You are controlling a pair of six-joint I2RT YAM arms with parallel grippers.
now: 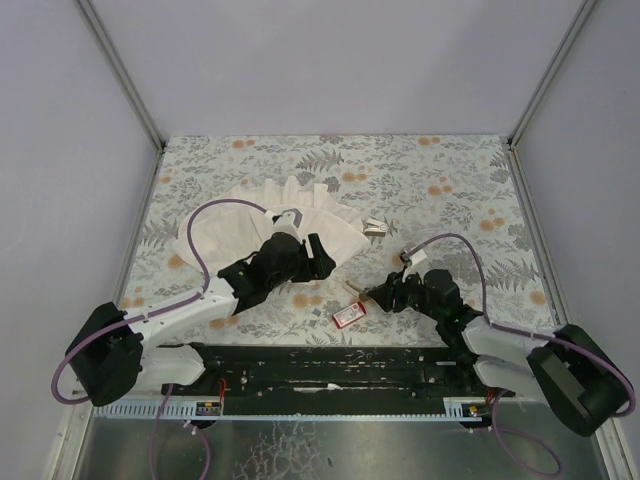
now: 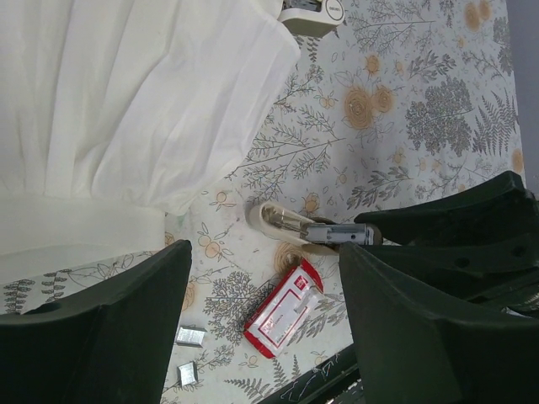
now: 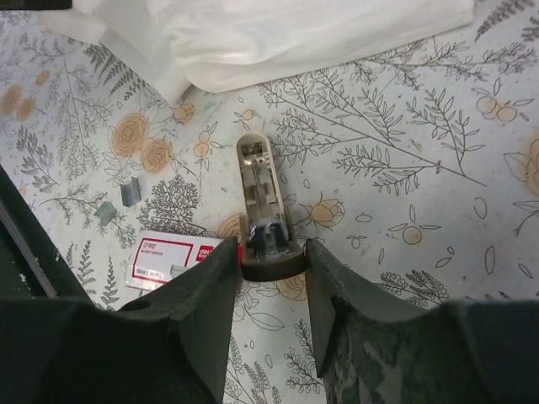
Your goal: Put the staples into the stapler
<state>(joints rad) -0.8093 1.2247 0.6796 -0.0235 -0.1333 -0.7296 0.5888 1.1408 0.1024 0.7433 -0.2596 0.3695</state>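
Between fingers of right gripper (image 3: 270, 249), small silvery stapler (image 3: 255, 177) is lying open, hinge end clamped; left gripper (image 2: 265, 251) is hanging wide apart, empty.

Red box (image 2: 285, 308) with white label, cream-and-silver stapler (image 3: 263, 210), white cloth (image 2: 126, 109), grey-and-orange floral table cover (image 1: 450, 170).

Stapler (image 3: 255, 181): bright metal, matt beige shell. Red box (image 2: 285, 308): glossy card. Cloth (image 2: 126, 101): soft matt white.

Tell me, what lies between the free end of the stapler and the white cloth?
Nothing lies there. Only bare flowered table cover separates the stapler from the white cloth, as the right wrist view shows clearly.
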